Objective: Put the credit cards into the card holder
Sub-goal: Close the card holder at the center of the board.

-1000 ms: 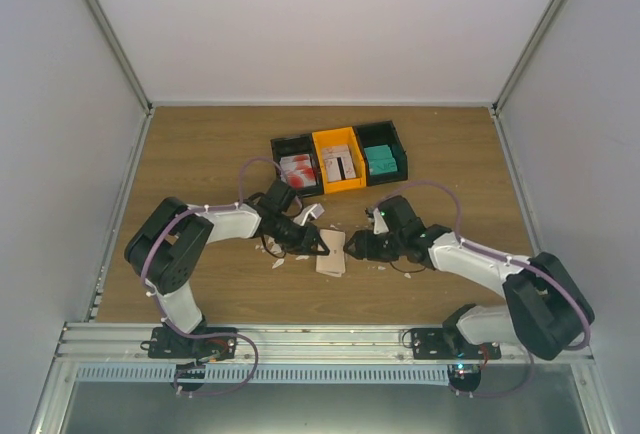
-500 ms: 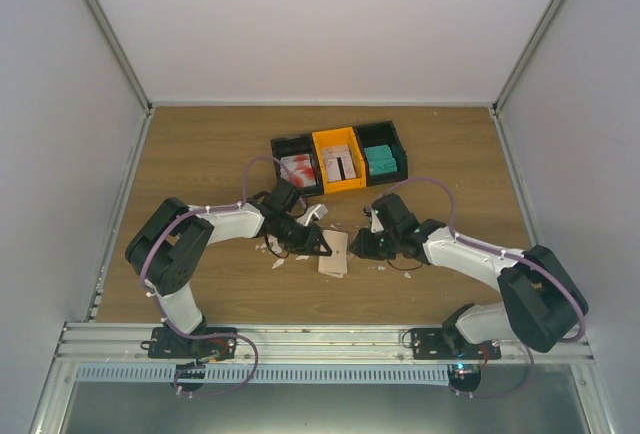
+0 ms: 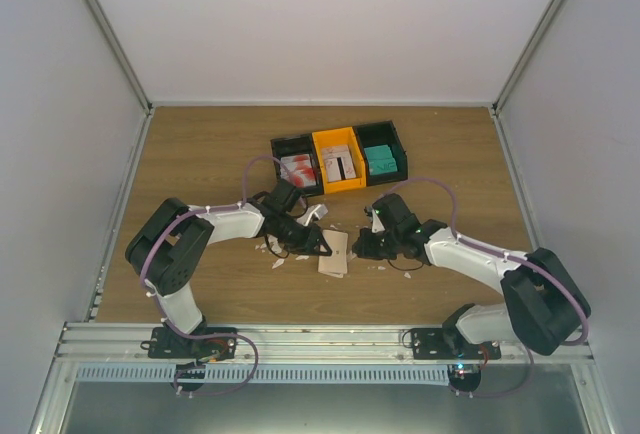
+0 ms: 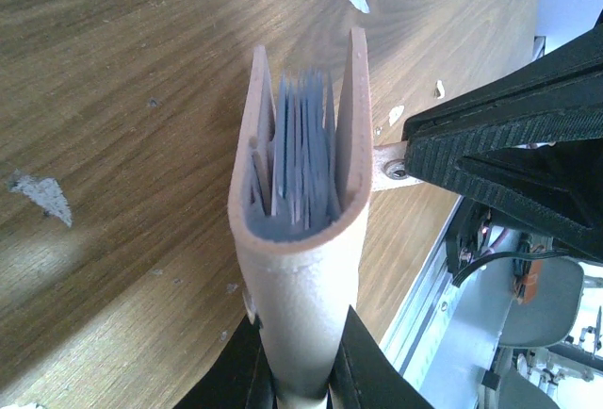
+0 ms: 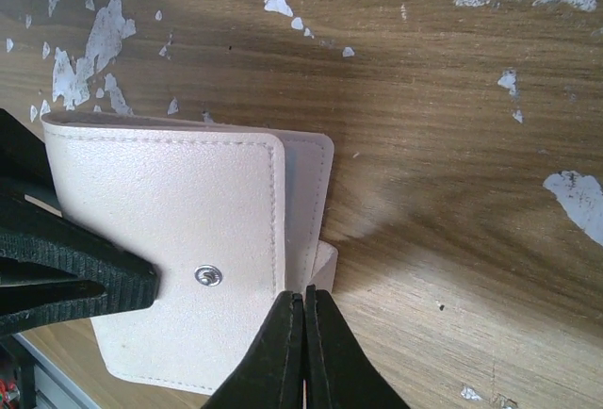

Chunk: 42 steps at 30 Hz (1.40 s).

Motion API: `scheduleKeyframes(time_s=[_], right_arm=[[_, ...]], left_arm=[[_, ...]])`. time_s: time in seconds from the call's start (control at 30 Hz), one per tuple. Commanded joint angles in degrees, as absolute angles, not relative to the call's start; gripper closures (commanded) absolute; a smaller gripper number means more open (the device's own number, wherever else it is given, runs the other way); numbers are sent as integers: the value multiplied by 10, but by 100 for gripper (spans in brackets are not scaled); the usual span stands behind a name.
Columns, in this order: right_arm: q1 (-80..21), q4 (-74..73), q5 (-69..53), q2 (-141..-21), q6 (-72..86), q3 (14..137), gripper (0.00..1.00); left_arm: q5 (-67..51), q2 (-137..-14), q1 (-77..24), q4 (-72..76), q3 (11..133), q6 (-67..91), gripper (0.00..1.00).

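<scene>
Now our left gripper (image 4: 301, 357) clamps the card holder (image 4: 303, 268) by its fold, mouth pointing away. Right gripper (image 5: 303, 307), nipped together on the side tab (image 5: 324, 263), should peel it open, we reckon.

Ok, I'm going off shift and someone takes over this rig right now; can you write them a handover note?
Left gripper: shut on the card holder at its fold; holder slightly open.
Right gripper: shut, pinching the holder's snap tab.
Credit cards: the visible ones lie in the bins at the back.
Done: no card visibly inserted.
Left: fetch cards, slot them into the pockets.
</scene>
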State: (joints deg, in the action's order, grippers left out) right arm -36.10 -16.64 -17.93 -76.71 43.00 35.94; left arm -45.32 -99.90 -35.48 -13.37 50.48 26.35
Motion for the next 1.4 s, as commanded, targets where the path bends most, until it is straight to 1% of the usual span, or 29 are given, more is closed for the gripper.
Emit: scheduleKeyframes(time_s=[0.0, 0.07, 0.13, 0.37, 0.53, 0.77, 1.37], right_arm=[[-365, -146, -187, -758, 431, 357, 99], [-365, -128, -200, -761, 430, 354, 99], [-366, -106, -217, -765, 431, 350, 100], [-371, -59, -244, -788, 429, 347, 100], [-380, -41, -250, -812, 427, 353, 99], [-384, -29, -257, -837, 422, 360, 100], [-389, -5, -229, -845, 447, 361, 99]], left_arm=[[-445, -983, -360, -126, 507, 263, 96], [-444, -984, -360, -121, 502, 266, 93], [-444, -985, -360, -117, 498, 270, 92], [-446, -986, -363, -110, 498, 273, 98], [-449, -987, -365, -109, 498, 274, 100], [-452, -988, -366, -106, 497, 276, 100], [-456, -990, -369, -96, 486, 280, 100]])
